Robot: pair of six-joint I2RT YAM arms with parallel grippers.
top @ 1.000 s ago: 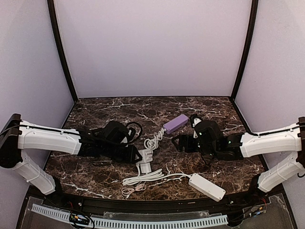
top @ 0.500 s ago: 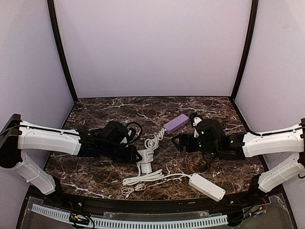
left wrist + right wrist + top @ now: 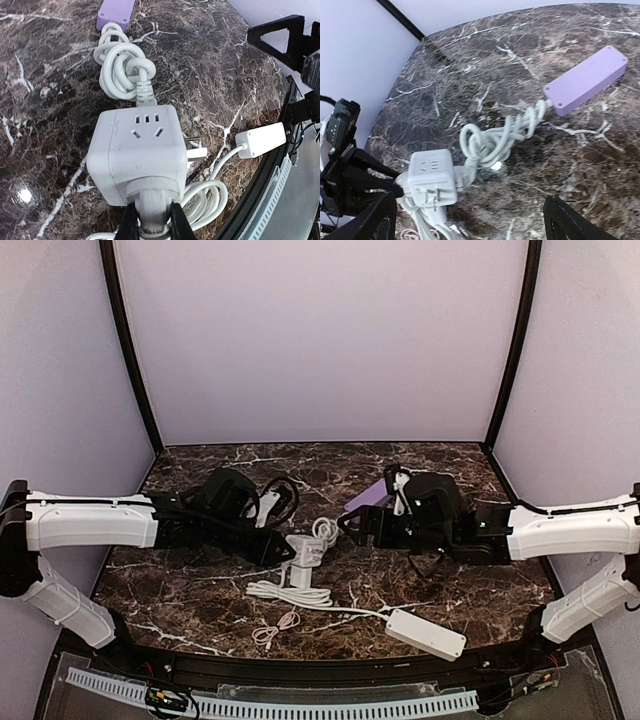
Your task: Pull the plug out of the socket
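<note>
Left hand [image 3: 152, 223] pinches the small white plug [image 3: 150, 200]; white cube socket [image 3: 135, 150] lies beyond, toward the spread right hand [image 3: 470, 220].

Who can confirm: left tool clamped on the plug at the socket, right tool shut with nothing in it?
Wrong on the right tool: it is open, its fingers spread wide apart in the right wrist view, holding nothing. The rest holds: the left tool is clamped on the plug at the socket.
</note>
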